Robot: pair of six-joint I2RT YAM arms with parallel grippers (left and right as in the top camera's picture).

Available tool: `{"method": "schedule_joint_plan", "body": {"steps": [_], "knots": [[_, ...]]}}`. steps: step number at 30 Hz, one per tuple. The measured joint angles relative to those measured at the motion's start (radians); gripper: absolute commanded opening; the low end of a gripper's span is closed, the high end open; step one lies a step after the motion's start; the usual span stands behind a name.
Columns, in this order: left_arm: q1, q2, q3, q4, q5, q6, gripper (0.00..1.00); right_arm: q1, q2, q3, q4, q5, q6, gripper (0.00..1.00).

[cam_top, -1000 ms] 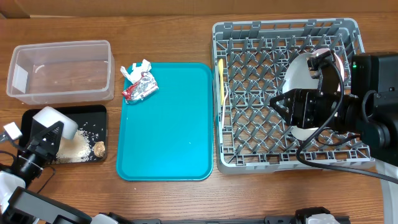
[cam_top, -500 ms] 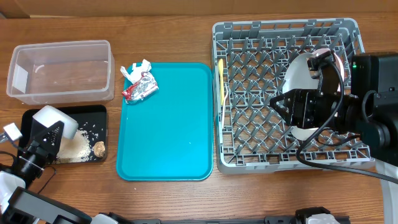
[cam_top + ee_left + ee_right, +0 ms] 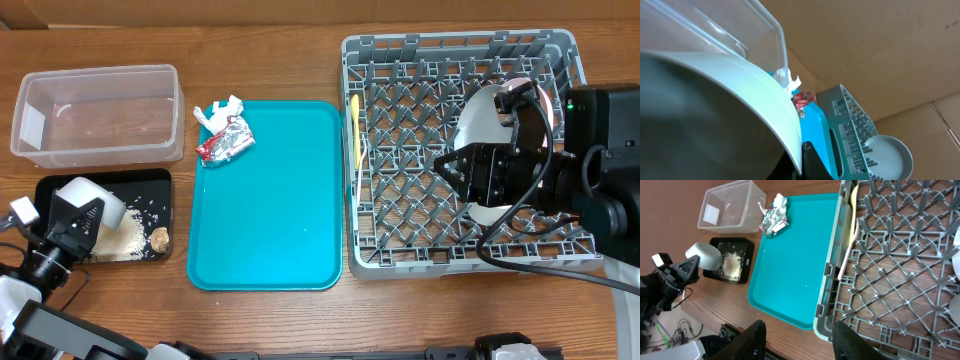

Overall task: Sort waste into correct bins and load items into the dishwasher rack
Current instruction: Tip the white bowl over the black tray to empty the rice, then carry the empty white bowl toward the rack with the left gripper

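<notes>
Only the right wrist view shows the right tool (image 3: 801, 332) spread apart. The left tool (image 3: 80, 216) clamps one bowl (image 3: 96, 194). One wrapper (image 3: 226, 142) lies on the surface.

The right gripper (image 3: 799, 332) hangs, jaws partly open, over the grey rack (image 3: 890, 285). Ahead and left — foil wrapper (image 3: 774, 220), clear tub (image 3: 727, 205), black tray (image 3: 746, 277) of rice (image 3: 731, 266); beside that, the left gripper (image 3: 690, 266) clasps a white cup (image 3: 707, 254). A yellow utensil (image 3: 854, 210) lies ahead-right, along the rack's rim.

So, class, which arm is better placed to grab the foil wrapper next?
Right, probably: the right gripper hangs open and empty over the rack, while the left gripper holds the bowl over the black tray.
</notes>
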Motion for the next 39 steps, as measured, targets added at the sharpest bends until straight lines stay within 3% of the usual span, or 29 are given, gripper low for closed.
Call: {"method": "schedule_joint_plan", "body": {"steps": [13,18,22,29,34,39], "knots": [[-0.001,0.000,0.000,0.014,0.119,-0.002,0.04,0.000,0.000,0.000,-0.001,0.000,0.000,0.46],[-0.089,-0.016,0.000,0.017,0.152,-0.002,0.04,0.000,0.000,0.000,0.012,0.000,0.000,0.46],[-0.249,-0.128,0.005,0.035,0.138,-0.008,0.04,0.000,-0.002,0.000,0.023,0.000,0.000,0.46],[-0.690,-0.381,0.108,0.077,-0.150,-0.085,0.04,0.000,-0.043,0.000,0.056,0.000,0.000,0.46],[-0.981,-0.426,0.155,0.381,-0.249,-0.192,0.04,0.000,-0.078,0.000,0.080,0.005,0.025,0.46],[-1.188,-0.306,0.171,0.724,-0.294,-0.383,0.04,0.000,-0.088,0.000,0.120,0.092,0.123,0.50]]}}
